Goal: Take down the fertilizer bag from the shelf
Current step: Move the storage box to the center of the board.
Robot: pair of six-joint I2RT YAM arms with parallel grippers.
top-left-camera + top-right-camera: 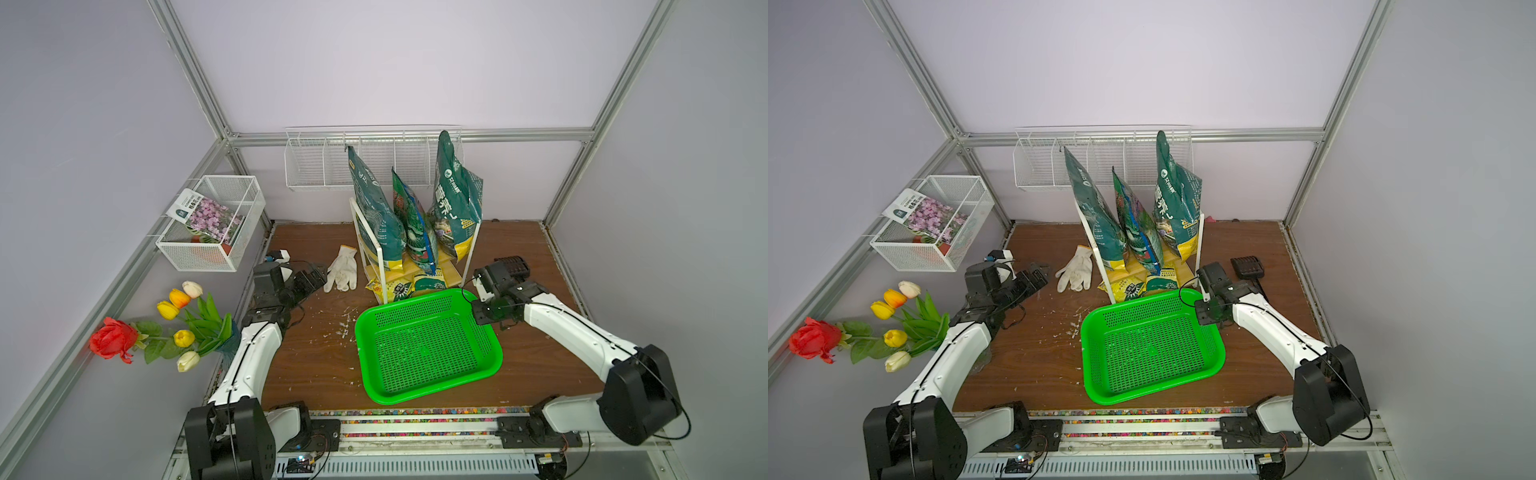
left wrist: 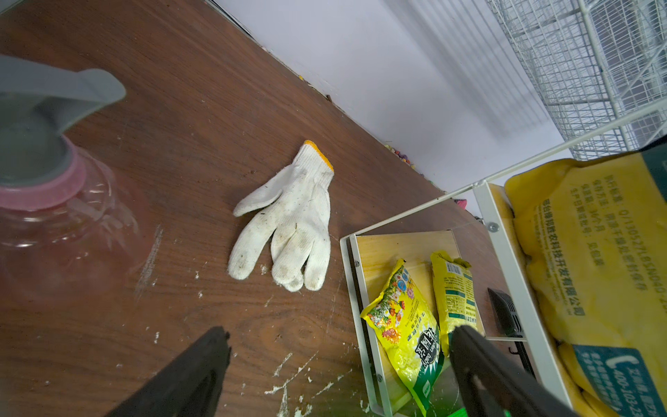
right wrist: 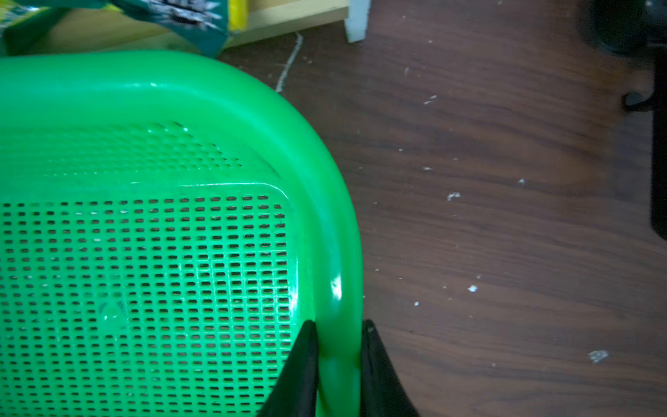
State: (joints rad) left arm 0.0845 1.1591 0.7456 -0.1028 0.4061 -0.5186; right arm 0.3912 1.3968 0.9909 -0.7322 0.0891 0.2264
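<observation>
Fertilizer bags (image 1: 415,224), three tall teal-and-yellow ones, stand upright side by side on the upper board of the shelf (image 2: 393,245), at the far middle of the brown table (image 1: 316,365). The rightmost bears large white Chinese characters, and a teal panel low on the left one shows a phone icon and a number starting 400-103 (the rest runs out of frame). Small yellow packets (image 2: 404,325) with flower print and Chinese writing lie on the lower board. Just near of the shelf sits the green basket (image 3: 202,90); the right gripper (image 3: 339,325) pinches its rim at the far right corner, one finger inside and one outside. The left gripper (image 2: 339,330) hangs spread wide, holding nothing, near the white glove (image 1: 343,270).
</observation>
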